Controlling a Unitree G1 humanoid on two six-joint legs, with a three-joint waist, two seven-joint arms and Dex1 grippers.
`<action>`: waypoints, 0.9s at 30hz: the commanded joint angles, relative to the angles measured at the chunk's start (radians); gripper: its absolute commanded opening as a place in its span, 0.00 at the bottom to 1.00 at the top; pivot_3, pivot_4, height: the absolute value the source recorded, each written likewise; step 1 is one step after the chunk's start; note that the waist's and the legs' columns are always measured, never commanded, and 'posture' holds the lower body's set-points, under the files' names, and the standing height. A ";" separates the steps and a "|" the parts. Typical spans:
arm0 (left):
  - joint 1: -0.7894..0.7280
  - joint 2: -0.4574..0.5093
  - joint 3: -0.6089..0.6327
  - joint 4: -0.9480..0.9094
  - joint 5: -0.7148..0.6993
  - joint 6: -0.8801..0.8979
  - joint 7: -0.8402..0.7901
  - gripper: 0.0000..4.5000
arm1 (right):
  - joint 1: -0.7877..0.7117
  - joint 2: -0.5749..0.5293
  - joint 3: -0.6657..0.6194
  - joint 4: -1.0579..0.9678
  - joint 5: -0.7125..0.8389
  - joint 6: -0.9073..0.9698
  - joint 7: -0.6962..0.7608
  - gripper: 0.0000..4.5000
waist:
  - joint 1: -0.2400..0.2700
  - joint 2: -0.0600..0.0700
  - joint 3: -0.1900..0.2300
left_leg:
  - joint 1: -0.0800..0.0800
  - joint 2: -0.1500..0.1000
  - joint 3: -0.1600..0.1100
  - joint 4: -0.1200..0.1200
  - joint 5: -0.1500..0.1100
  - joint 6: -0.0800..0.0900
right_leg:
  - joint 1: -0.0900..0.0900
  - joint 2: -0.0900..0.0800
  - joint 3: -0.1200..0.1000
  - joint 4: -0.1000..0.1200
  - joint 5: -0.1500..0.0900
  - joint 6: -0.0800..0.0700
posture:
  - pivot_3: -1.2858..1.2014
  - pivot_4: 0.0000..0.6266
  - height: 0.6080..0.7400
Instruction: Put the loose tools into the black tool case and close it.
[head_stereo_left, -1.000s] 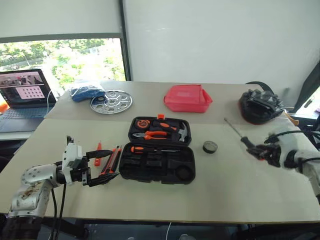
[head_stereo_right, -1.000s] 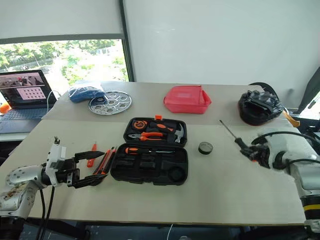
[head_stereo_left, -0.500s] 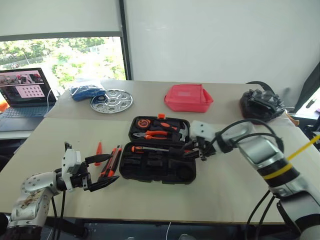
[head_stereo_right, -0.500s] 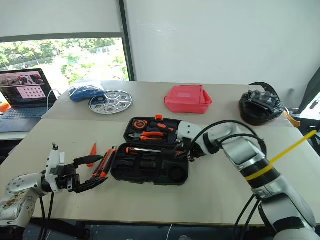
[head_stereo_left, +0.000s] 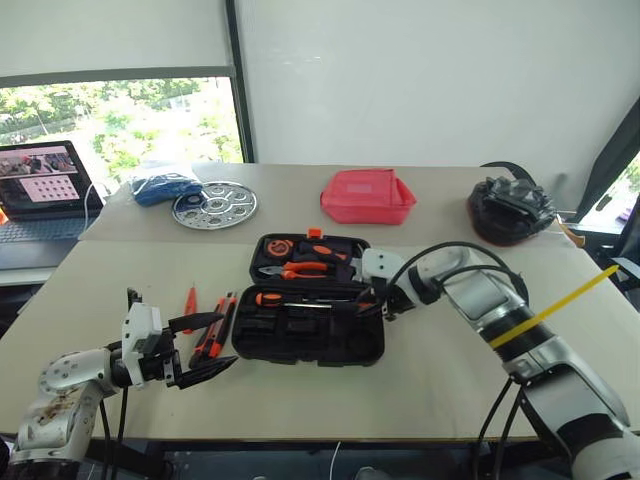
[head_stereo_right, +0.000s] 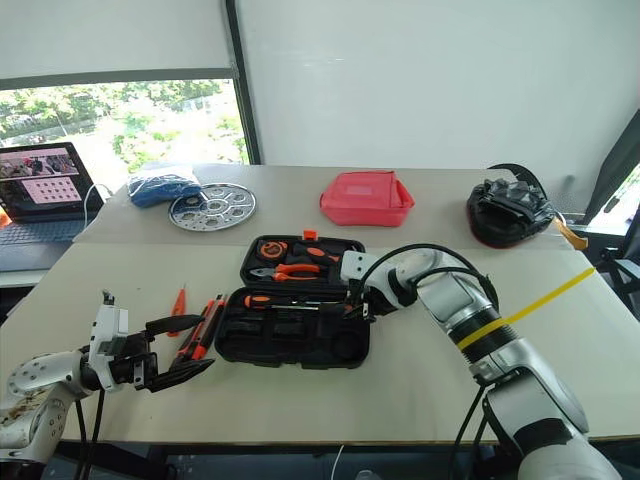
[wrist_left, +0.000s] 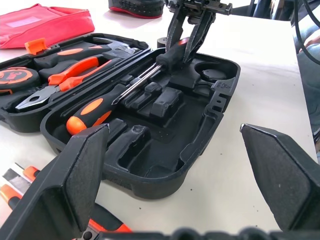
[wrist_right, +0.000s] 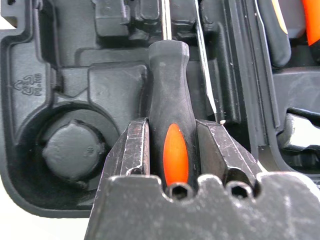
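The laptop is cut off by the picture's edge. The right gripper hides the back end of the screwdriver handle. The tape roll is perhaps behind the right arm.

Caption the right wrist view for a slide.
Right end effector grips a screwdriver over the open black tool case.

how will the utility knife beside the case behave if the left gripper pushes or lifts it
The utility knife looks stiff and flat-sided, so it would probably slide, not roll. It lies close beside a screwdriver, so a push may shift both. Its slim body likely lifts lightly in the open left gripper.
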 joint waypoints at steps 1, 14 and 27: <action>-0.003 0.015 0.019 -0.027 -0.010 -0.001 0.003 1.00 | -0.027 0.028 0.015 0.022 -0.030 0.000 0.009 0.23 | -0.001 0.000 0.000 | 0.000 0.000 0.000 0.000 0.000 0.000 | 0.000 0.000 0.000 0.000 0.000 0.000 | 0.52 0.24 1.00; -0.013 0.011 0.007 -0.018 -0.002 -0.006 0.010 1.00 | -0.076 0.079 0.007 -0.005 -0.073 0.033 0.041 0.23 | 0.000 0.000 0.000 | -0.004 0.000 -0.001 -0.001 0.000 0.000 | -0.004 -0.002 -0.002 -0.001 0.000 0.000 | 0.52 0.24 1.00; -0.030 0.016 0.010 0.003 0.006 -0.013 0.006 1.00 | -0.042 0.059 0.031 0.035 -0.099 0.070 0.064 0.23 | 0.004 0.001 0.000 | -0.004 0.000 -0.001 -0.001 0.000 0.000 | -0.003 -0.002 -0.003 0.000 0.000 0.000 | 0.52 0.24 1.00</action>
